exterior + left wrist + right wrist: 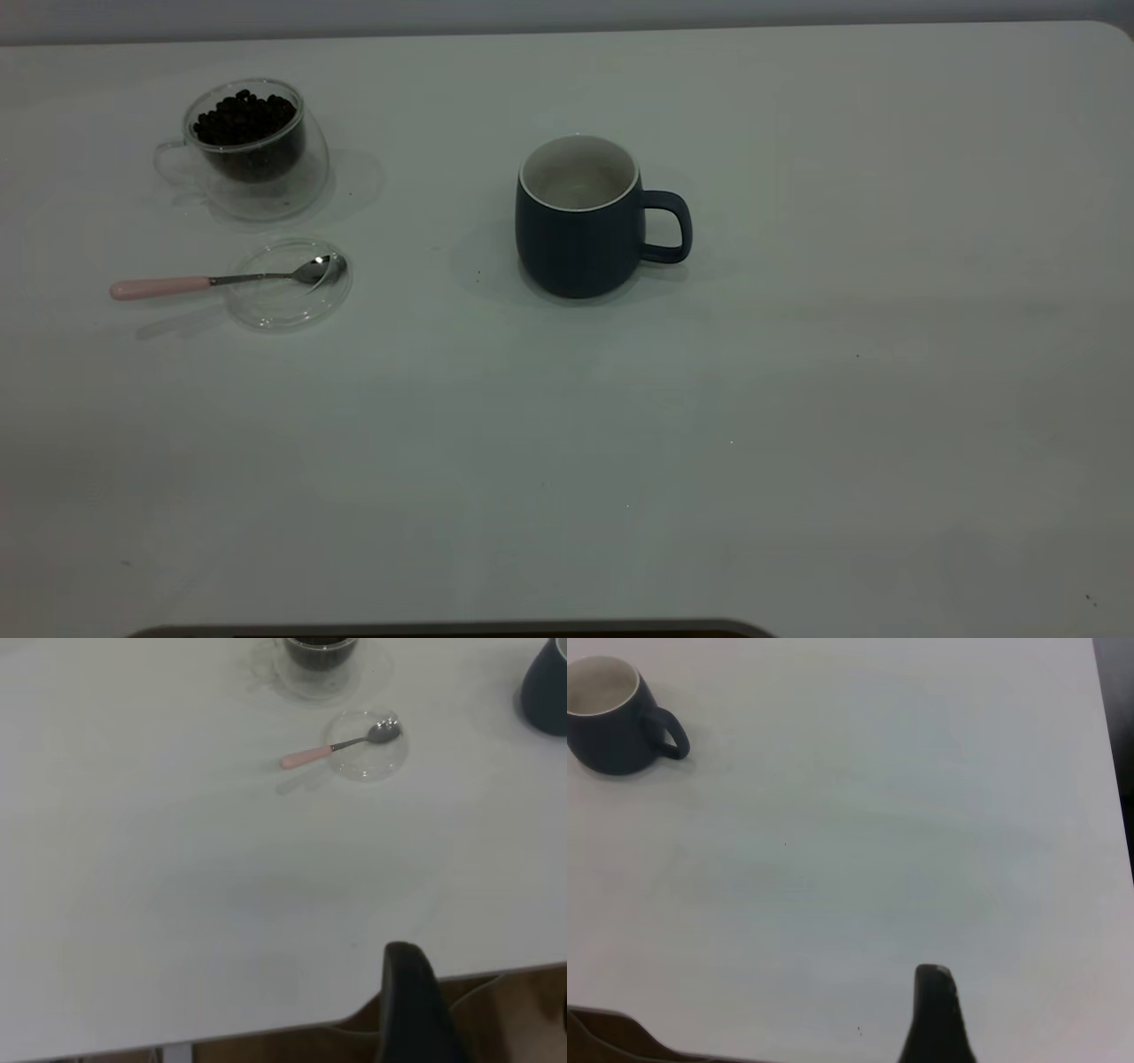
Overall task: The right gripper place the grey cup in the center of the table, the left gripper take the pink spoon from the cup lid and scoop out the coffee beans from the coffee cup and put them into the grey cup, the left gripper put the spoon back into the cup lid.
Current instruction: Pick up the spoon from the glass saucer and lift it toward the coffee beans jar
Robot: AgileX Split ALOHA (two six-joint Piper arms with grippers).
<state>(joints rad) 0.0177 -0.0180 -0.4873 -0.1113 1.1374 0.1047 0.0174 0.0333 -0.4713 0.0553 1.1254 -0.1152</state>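
Around the grey cup (580, 221) you have only bare table (797, 399); it stands upright near the middle, white inside, handle pointing right. Well to its left, the coffee cup (252, 151) holds coffee beans (244, 117). Just in front of it, the pink spoon (221, 281) rests its bowl in the cup lid (288, 283). Both pincers are apart.

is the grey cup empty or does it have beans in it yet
Empty: the grey cup stands upright showing only bare white interior; the coffee beans are all in the coffee cup.
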